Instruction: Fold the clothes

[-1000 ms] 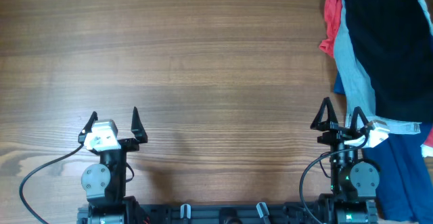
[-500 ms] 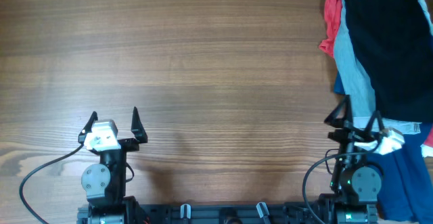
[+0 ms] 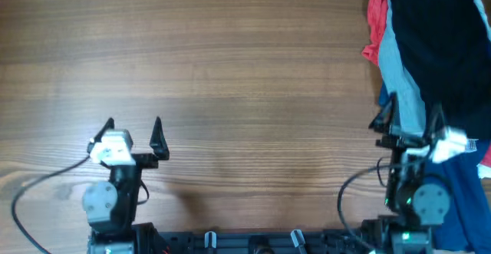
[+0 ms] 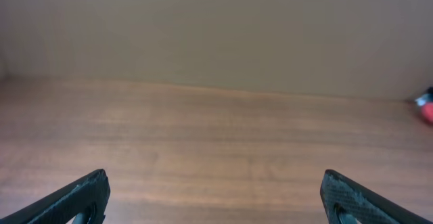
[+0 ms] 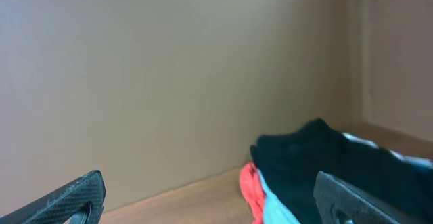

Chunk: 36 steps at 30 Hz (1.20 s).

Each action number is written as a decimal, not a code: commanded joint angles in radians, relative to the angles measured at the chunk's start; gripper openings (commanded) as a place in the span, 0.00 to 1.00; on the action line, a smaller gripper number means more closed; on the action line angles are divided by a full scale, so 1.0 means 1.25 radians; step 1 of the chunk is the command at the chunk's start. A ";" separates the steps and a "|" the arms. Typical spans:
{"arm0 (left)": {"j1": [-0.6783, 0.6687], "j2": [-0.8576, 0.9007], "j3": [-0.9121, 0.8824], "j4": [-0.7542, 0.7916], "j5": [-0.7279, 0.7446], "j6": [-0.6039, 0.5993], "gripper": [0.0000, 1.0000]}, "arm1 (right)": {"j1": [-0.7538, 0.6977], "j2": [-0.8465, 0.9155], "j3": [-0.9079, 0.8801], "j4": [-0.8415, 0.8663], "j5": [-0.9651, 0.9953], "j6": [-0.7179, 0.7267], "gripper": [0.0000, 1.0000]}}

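Note:
The clothes lie in a heap at the table's right edge: a plain black garment (image 3: pixel 441 51) on top, a light-blue piece (image 3: pixel 399 77) under its left side, a red piece (image 3: pixel 376 20) at the far left of the heap and a dark-blue piece (image 3: pixel 460 189) at the front. The right wrist view shows the black garment (image 5: pixel 304 160), the red piece (image 5: pixel 252 187) and the light-blue piece (image 5: pixel 276 210). My right gripper (image 3: pixel 410 116) is open at the heap's front left edge, holding nothing. My left gripper (image 3: pixel 133 125) is open and empty over bare wood at the front left.
The wooden table (image 3: pixel 230 70) spreads between the arms and the heap. A plain beige wall (image 4: pixel 216 28) stands behind the table's far edge. A black cable loops from the left gripper's wrist to the front edge.
My right gripper has lifted and swung right and forward, toward the heap's edge. My left gripper has shifted slightly forward.

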 commanded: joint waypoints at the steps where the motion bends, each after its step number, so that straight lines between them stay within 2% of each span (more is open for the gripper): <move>1: -0.002 0.130 0.134 -0.008 0.041 -0.013 1.00 | 0.002 0.188 0.163 0.014 -0.119 -0.099 1.00; 6: -0.002 0.328 0.321 -0.094 0.108 -0.014 1.00 | 0.002 0.444 0.439 -0.085 -0.233 -0.173 1.00; 14: -0.002 0.595 0.627 -0.353 0.130 -0.014 1.00 | 0.001 0.853 0.878 -0.479 -0.338 -0.246 1.00; 17: -0.002 0.674 0.707 -0.442 0.130 -0.018 1.00 | -0.004 0.970 0.989 -0.585 -0.340 -0.254 1.00; 19: -0.002 0.739 0.761 -0.510 0.132 -0.059 1.00 | -0.015 1.039 1.040 -0.634 -0.340 -0.255 1.00; 21: -0.002 0.797 0.781 -0.526 0.161 -0.098 1.00 | -0.028 1.096 1.055 -0.636 -0.340 -0.255 1.00; 25: -0.002 0.874 0.781 -0.534 0.197 -0.098 1.00 | -0.036 1.164 1.052 -0.624 -0.352 -0.246 1.00; 27: -0.002 0.925 0.781 -0.543 0.261 -0.098 1.00 | -0.035 1.181 1.051 -0.623 -0.372 -0.127 1.00; 29: -0.002 0.948 0.781 -0.555 0.284 -0.098 1.00 | -0.035 1.181 1.051 -0.592 -0.364 -0.151 1.00; 33: -0.002 0.979 0.781 -0.562 0.298 -0.101 1.00 | -0.036 1.198 1.051 -0.483 -0.149 -0.149 1.00; 36: -0.002 0.981 0.781 -0.556 0.298 -0.100 1.00 | -0.048 1.249 1.052 -0.420 -0.089 -0.171 1.00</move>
